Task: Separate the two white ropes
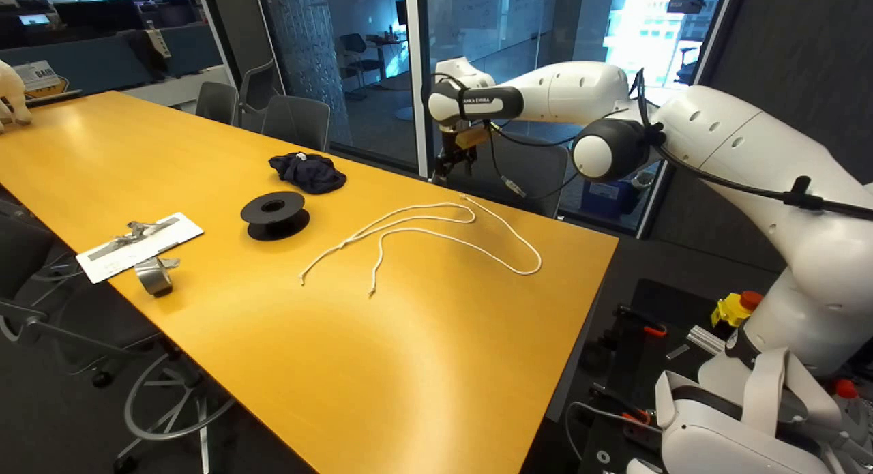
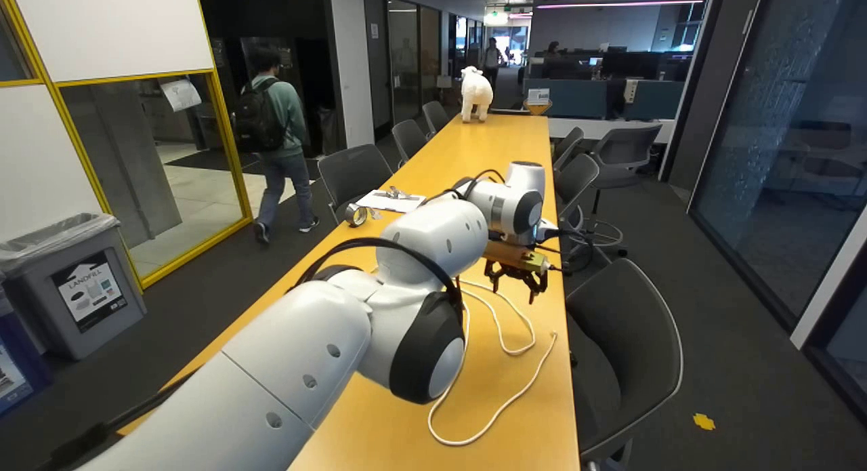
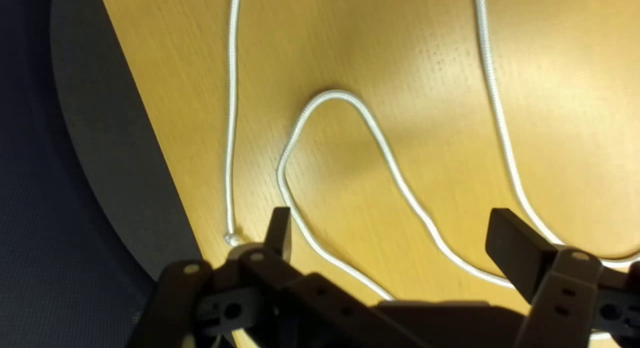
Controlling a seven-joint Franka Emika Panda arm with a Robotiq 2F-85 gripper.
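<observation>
Hanging above the table (image 1: 409, 365), the fingers (image 3: 517, 250) stand wide apart, the two white ropes (image 3: 335, 94) lying below.
In an exterior view, the folded rope (image 1: 473, 217) and the curved rope (image 1: 464, 241) lie mid-frame, apart; the spool (image 1: 276, 218) and cloth (image 1: 314, 174) rest to their left, and the arm (image 1: 743, 140) fills the right side. In an exterior view, the arm reaches from lower left to centre, hiding part of the ropes; the fingers hang near the table's right edge, a chair (image 2: 626, 349) at lower right. In the wrist view, the fingers come in at the bottom, gaping; the folded rope's bend shows at centre, and the curved rope's end at lower left, beside a finger.
</observation>
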